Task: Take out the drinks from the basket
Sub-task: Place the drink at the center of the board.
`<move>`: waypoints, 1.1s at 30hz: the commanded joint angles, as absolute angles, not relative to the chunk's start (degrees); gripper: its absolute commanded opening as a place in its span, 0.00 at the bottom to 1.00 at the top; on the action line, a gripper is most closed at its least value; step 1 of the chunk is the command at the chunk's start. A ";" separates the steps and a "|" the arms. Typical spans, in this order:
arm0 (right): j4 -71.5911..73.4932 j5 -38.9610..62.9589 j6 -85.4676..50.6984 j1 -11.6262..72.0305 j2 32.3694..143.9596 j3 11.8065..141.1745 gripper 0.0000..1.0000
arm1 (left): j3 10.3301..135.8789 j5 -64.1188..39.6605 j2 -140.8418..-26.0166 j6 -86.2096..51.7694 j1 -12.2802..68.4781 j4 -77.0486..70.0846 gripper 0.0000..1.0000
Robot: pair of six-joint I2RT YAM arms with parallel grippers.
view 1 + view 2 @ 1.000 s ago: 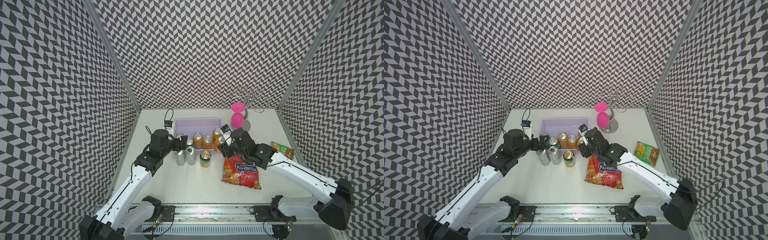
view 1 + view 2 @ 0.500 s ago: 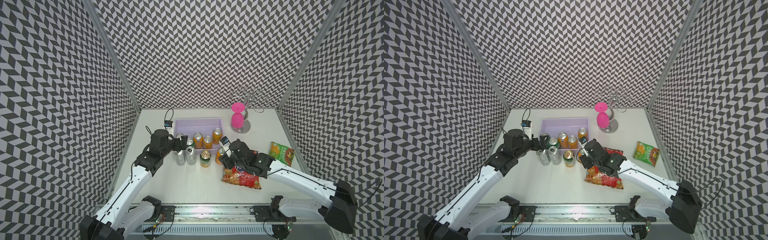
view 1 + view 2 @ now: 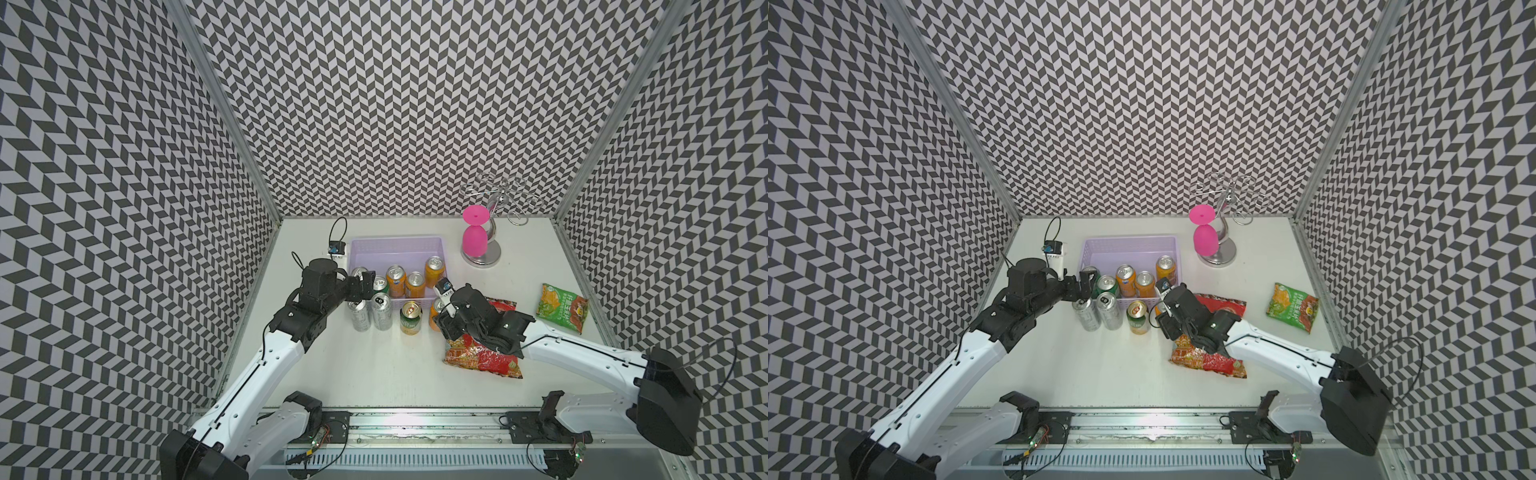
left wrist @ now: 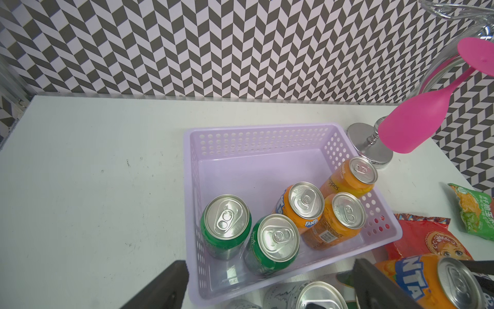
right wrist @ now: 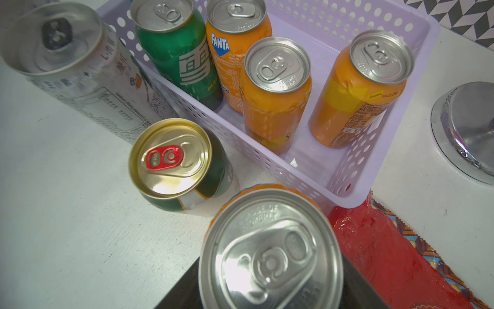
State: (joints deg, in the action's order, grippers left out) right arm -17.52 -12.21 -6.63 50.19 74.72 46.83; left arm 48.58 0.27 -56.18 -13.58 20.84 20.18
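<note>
The right gripper (image 3: pixel 440 318) is clamped on an orange Fanta can (image 5: pixel 270 251) outside the lilac basket (image 3: pixel 395 245), just beside its near corner and a red snack bag (image 3: pixel 484 357). I cannot tell whether the can rests on the table.

The gold-topped dark green can (image 3: pixel 410 319) and two silver cans (image 3: pixel 359 318) stand outside too, just before the basket's near wall. By my count that makes four out.

Five are left inside: two green cans (image 4: pixel 226 223) and three orange cans (image 4: pixel 339 219).

The left gripper (image 4: pixel 270 291), jaws wide and empty, hovers at the basket's near wall by the green pair.

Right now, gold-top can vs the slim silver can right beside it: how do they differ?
Height: the slim silver can stands taller than the gold-top can.
Body: the silver can is pale with fine print, the gold-top can dark green.
Lid: the gold-top can has a gold lid with a red tab, the silver can a silver lid with a dark tab.
Shared: both upright on the table, outside the basket.
</note>
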 commanded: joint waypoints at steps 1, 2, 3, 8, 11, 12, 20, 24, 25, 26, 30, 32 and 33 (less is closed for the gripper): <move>-7.90 -15.51 -6.58 50.58 74.96 46.61 0.58 | 48.43 0.18 -56.27 -13.69 20.48 19.34 0.99; -7.32 -15.34 -6.75 50.62 75.21 46.29 0.58 | 48.43 0.26 -56.25 -13.63 20.48 19.36 0.99; -6.71 -15.22 -6.87 50.62 75.52 46.08 0.59 | 48.43 0.26 -56.33 -13.63 20.47 19.34 0.99; -5.43 -15.55 -7.29 50.62 77.08 45.27 0.59 | 48.58 0.28 -56.68 -13.60 20.40 19.42 0.99; -4.94 -15.73 -7.61 50.62 77.85 44.78 0.60 | 48.52 0.28 -56.94 -13.54 20.44 19.43 0.99; -4.70 -15.73 -7.73 50.61 78.17 44.49 0.61 | 48.52 0.27 -56.93 -13.57 20.41 19.43 0.99; -3.53 -16.15 -8.82 50.62 79.02 42.55 0.69 | 48.71 0.57 -57.65 -13.61 20.35 19.75 0.99; -3.32 -16.34 -8.84 50.58 78.93 42.10 0.76 | 48.94 0.88 -58.26 -13.48 20.35 20.11 0.99; -3.43 -16.50 -8.68 50.61 78.77 42.10 0.77 | 48.96 0.96 -58.41 -13.53 20.35 20.21 0.99; -3.69 -16.65 -8.59 50.62 78.66 42.26 0.79 | 49.04 1.06 -58.61 -13.44 20.33 20.37 0.99; -4.64 -17.40 -8.15 50.62 77.34 42.99 0.85 | 49.69 1.23 -59.56 -13.15 20.31 20.87 0.99; -5.27 -17.59 -7.87 50.61 76.47 43.32 0.87 | 50.39 1.29 -60.24 -12.95 20.35 21.49 0.99; -5.61 -17.85 -7.81 50.58 75.92 43.57 0.89 | 50.90 1.23 -60.68 -12.84 20.32 21.94 0.99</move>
State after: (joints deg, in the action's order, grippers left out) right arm -7.31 -16.25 -7.97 50.26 78.56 42.15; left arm 48.73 0.73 -59.94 -13.50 20.60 20.78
